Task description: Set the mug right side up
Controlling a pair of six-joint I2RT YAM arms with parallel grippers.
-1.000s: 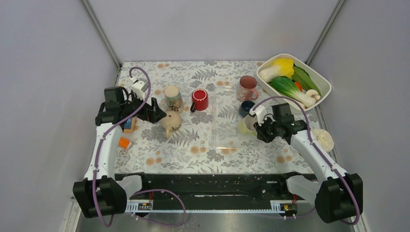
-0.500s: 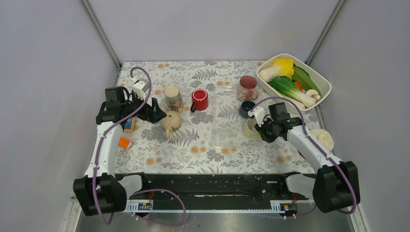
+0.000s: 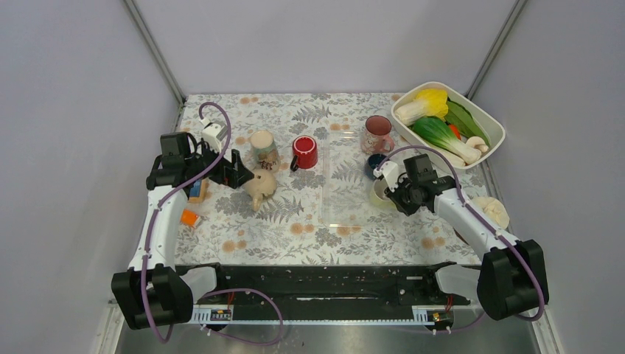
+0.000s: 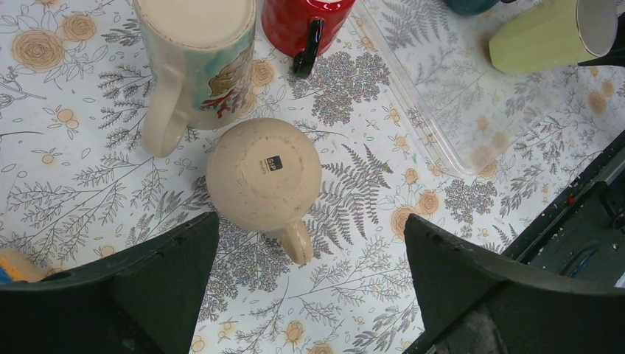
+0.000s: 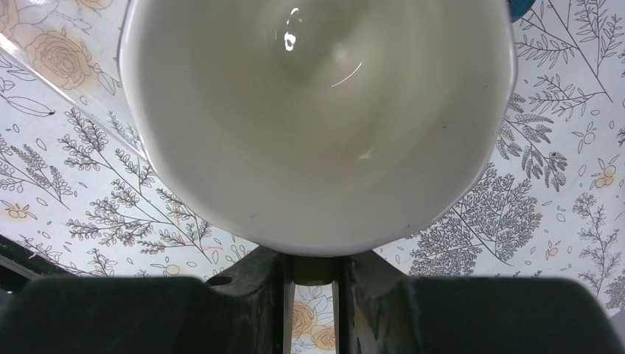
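A pale green mug [image 3: 379,192] with a white inside [image 5: 317,110] hangs tilted just above the table at the right edge of the clear tray. My right gripper [image 3: 395,193] is shut on its handle [image 5: 312,269], and the mug's mouth faces the wrist camera. The same mug shows lying over on its side in the left wrist view [image 4: 545,37]. A beige mug [image 3: 260,184] stands upside down, base up [image 4: 263,173]. My left gripper [image 3: 247,174] hovers over it, open [image 4: 311,221], with its fingers apart from the mug on either side.
A tall picture mug [image 4: 197,59] stands upside down beside a red mug [image 3: 304,151]. A pink mug [image 3: 378,133] and a small blue cup [image 3: 375,164] stand along the right side of the clear tray [image 3: 346,199]. A white basin [image 3: 495,133] of vegetables sits far right.
My right arm has shifted a little down and to the side, carrying the pale green mug and turning it. The left arm has not moved.
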